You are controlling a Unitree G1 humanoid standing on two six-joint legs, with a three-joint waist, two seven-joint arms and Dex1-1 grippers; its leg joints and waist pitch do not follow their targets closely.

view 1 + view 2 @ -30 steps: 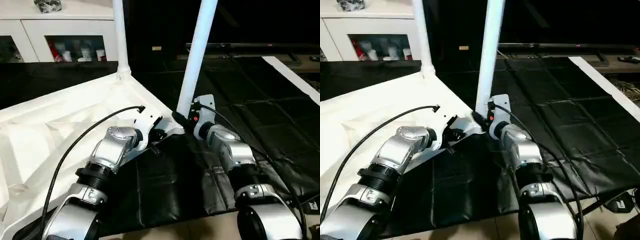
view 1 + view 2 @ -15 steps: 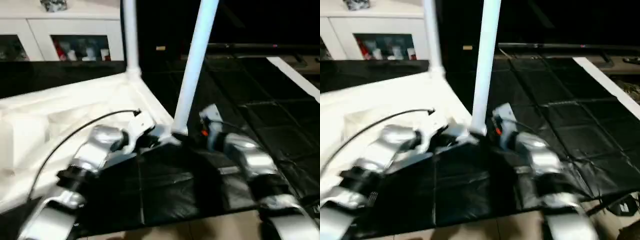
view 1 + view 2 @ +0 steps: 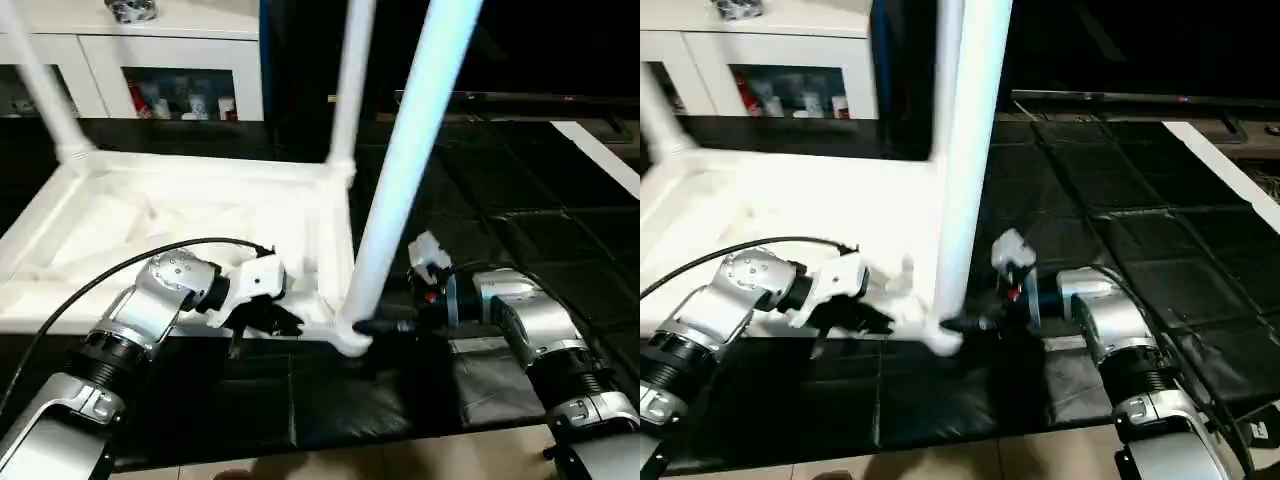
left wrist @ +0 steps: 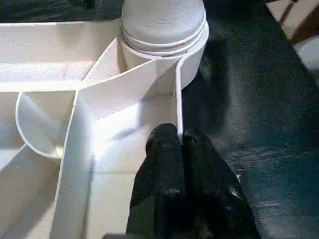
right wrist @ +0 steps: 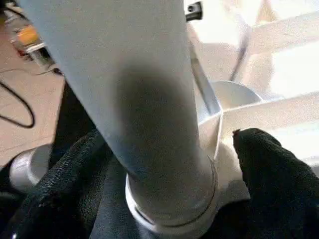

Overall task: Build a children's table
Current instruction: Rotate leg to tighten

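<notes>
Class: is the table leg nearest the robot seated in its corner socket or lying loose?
Seated. The nearest leg stands upright, its flared end in the corner socket of the upturned tabletop; how firmly, cannot tell.

White tabletop, white legs, all plain. Black fingers on the left hand. Silver forearms. Black creased mat underneath, white cabinet far behind.

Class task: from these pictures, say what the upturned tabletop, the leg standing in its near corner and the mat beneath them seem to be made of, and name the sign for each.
Tabletop: likely moulded white plastic; thin ribs and a round corner socket show underneath.
Leg: smooth white tube, probably plastic, with a soft sheen.
Mat: black sheet, perhaps vinyl or coated fabric; it creases and glints along a grid of folds.
</notes>
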